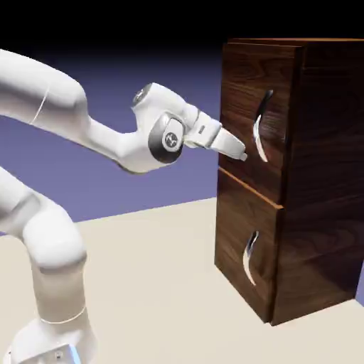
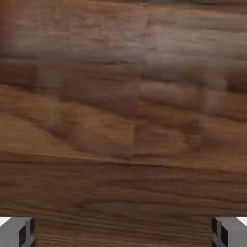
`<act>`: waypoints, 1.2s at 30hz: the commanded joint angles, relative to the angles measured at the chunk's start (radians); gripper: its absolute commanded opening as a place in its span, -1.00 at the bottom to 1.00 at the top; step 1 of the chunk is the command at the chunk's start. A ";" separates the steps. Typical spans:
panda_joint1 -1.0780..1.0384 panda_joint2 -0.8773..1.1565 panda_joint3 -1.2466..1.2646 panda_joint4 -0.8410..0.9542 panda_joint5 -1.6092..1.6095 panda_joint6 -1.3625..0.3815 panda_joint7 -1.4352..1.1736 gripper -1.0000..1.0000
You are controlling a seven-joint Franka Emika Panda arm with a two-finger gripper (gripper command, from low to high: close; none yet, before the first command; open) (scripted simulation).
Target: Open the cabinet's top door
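Observation:
The cabinet (image 1: 320, 178) is a tall dark walnut box at the exterior view's right. Its top door (image 1: 245, 92) is the upper front panel, shut flush, with a long curved silver handle (image 1: 261, 126). My gripper (image 1: 240, 151) points at the lower left part of that door, just left of the handle's lower end and close to the wood. In the hand view dark wood grain of the top door (image 2: 123, 96) fills the picture, and the two grey fingertips (image 2: 17, 231) stand far apart at the bottom corners with nothing between them. The gripper is open.
The lower panel (image 1: 238, 234) carries a shorter silver handle (image 1: 249, 257). The cabinet stands on a pale table (image 1: 156, 284). My white arm (image 1: 57, 106) comes in from the exterior view's left.

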 commanded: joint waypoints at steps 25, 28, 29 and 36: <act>0.233 -0.183 -0.303 0.113 -1.087 -0.013 0.855 0.00; 0.261 -0.205 -0.339 0.126 -1.218 -0.015 0.958 0.00; 0.271 -0.212 -0.352 0.131 -1.261 -0.016 0.992 0.00; 0.336 -0.263 -0.436 0.162 -1.566 -0.019 1.231 0.00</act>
